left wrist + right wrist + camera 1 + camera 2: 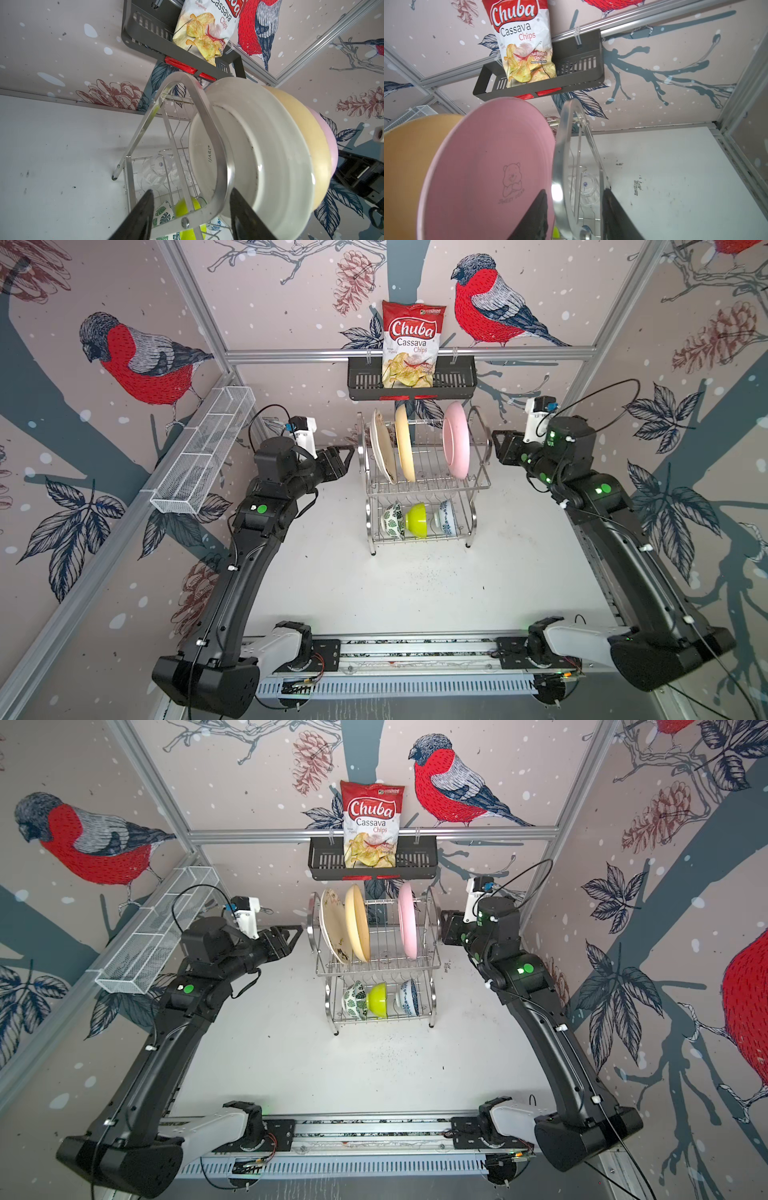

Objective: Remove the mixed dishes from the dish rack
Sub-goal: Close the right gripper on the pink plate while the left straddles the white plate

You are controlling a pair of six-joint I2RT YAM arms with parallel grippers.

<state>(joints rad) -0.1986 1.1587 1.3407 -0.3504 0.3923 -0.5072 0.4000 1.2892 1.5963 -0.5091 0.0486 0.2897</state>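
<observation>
Now | left gripper (350, 452) + right gripper (497, 440) | straddling dish rack (432, 489) handles (loaded)

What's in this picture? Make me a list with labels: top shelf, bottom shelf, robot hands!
Top shelf of dish rack: cream floral plate, pale yellow plate, pink plate, all on edge
Bottom shelf: green-leaf bowl, lime green bowl, blue-patterned bowl
Left gripper: straddling one rack handle
Right gripper: gripping the opposite handle
Above rack: chips bag in black basket
</observation>
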